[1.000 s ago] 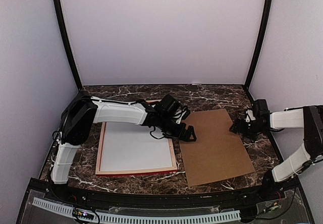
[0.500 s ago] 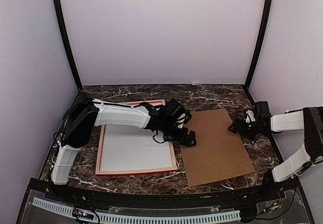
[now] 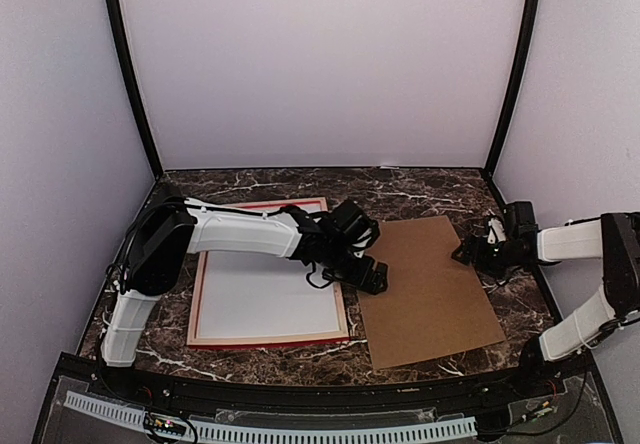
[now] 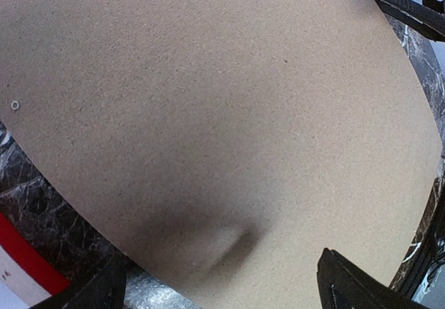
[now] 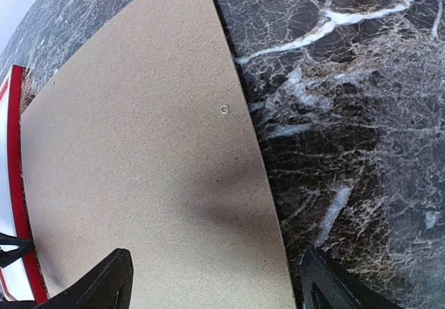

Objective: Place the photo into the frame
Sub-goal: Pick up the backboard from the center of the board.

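Observation:
The frame (image 3: 265, 341), red-railed, lies flat at the left with a white sheet (image 3: 265, 294) filling it. The photo's print is out of view. Right of it lies a brown backing board (image 3: 430, 284). My left gripper (image 3: 372, 276) hangs open over the board's left edge; in the left wrist view the left gripper (image 4: 226, 288) straddles bare board (image 4: 208, 114), with a red frame corner (image 4: 21, 260) beside it. My right gripper (image 3: 468, 254) is open at the board's right edge. Its wrist view shows the right gripper (image 5: 219, 284) spanning that edge of the board (image 5: 139, 149), and nothing is held.
Dark marble tabletop (image 3: 420, 189) surrounds both flat pieces. Pale walls and two black posts (image 3: 510, 74) close the back and sides. The board has a small ring hole (image 5: 224, 109) near its right edge. Marble (image 5: 348, 114) lies right of the board.
My left gripper has dropped lower and slightly nearer over the board's left edge, uncovering more of the frame's top rail. My right gripper has barely moved at the board's right edge.

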You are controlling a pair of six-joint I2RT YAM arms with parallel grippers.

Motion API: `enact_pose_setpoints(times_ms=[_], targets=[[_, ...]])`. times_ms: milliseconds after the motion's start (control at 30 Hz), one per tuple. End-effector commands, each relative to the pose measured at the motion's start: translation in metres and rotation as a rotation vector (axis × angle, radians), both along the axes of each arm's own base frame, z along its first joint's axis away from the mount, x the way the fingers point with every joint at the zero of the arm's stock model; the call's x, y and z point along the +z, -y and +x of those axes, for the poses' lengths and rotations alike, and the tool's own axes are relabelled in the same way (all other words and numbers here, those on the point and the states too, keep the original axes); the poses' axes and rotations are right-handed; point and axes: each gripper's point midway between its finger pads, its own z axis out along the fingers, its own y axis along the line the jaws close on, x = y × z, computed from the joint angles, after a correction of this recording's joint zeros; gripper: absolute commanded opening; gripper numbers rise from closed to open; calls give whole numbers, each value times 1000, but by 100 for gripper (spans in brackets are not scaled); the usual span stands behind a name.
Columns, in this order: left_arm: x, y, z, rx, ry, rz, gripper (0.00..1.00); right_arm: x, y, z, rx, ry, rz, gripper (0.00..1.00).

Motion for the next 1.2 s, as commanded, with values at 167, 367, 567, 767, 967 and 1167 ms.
enact_pose_setpoints(times_ms=[167, 367, 567, 767, 967, 1167], targets=[[-15, -28, -6, 43, -21, 114, 99, -28, -8, -34, 14, -150, 52, 84], [-19, -11, -11, 10, -64, 47, 99, -29, -13, -37, 28, -155, 82, 82], [-30, 1, -22, -24, -132, -4, 99, -23, -22, -39, 61, -146, 132, 79], [-30, 5, -22, -32, -138, -20, 99, 0, -37, -37, 106, -100, 224, 75], [-28, 6, -22, -33, -137, -25, 99, 42, -54, -35, 161, -26, 337, 65], [-21, 9, -21, -36, -130, -46, 99, 83, -66, -43, 217, 40, 418, 57]])
